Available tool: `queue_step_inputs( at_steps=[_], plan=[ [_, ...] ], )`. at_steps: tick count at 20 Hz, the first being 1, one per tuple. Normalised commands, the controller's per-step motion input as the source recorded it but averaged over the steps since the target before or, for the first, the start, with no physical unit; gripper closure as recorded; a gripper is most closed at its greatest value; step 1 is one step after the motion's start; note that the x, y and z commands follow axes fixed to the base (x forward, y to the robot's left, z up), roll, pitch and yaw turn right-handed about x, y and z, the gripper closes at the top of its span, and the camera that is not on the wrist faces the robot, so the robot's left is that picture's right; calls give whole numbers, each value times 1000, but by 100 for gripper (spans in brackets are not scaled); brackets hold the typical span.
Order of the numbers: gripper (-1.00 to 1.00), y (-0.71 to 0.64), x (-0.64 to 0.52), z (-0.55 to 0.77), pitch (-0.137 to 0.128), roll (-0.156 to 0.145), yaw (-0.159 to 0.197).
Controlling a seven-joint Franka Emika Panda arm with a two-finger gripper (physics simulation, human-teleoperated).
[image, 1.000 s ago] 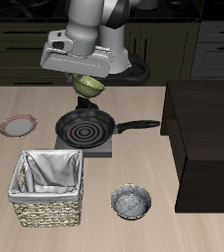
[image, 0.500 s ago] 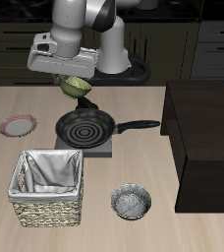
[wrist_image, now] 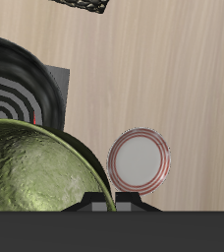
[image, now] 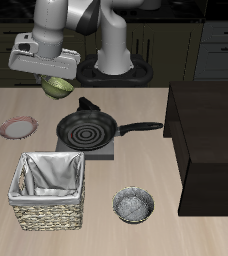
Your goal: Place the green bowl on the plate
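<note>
**Bowl aloft, plate not yet under it**

Above the table, back from the frying pan (image: 86,128), I had the gripper (image: 54,78) clamped on the green bowl (image: 56,87); the bowl hung from the fingers clear of every surface, tilted a little, its speckled inside partly showing. In the wrist view the green bowl (wrist_image: 35,167) filled much of the picture with its rim pinched at the fingertips, though the fingers themselves were mostly cut off there.

I took the frying pan as my landmark. The plate (image: 19,127) lay flat on the wood beside the pan, on the side away from its handle, with bare table between them. The woven basket (image: 49,188) stood nearer the table's front edge than the pan, and the grey-silver bowl (image: 133,206) lay about as far forward as the basket. The dark cabinet (image: 208,135) stood beyond the end of the pan's handle.

I judged the step in hand to be the carry: the bowl was lifted and travelling, but it was not over the plate. In the wrist view the plate (wrist_image: 140,160) appeared just beside the bowl's rim, not beneath it.

The next move, as I read it, called for shifting farther from the pan until the bowl sat centred above the plate, then lowering it level before I let go. Since the plate looked about as wide as the bowl, I expected little room for error in centring.
</note>
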Motion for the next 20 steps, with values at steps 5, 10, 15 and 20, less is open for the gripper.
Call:
queue_step_inputs(
  at_steps=[5,10,15,20],
  plan=[
    [100,-253,-334,-34,12,140,26],
    [100,-273,-171,57,-8,74,0],
    [100,-452,-140,107,-37,-24,-6],
    [100,-412,-99,138,-25,2,7]
  ],
)
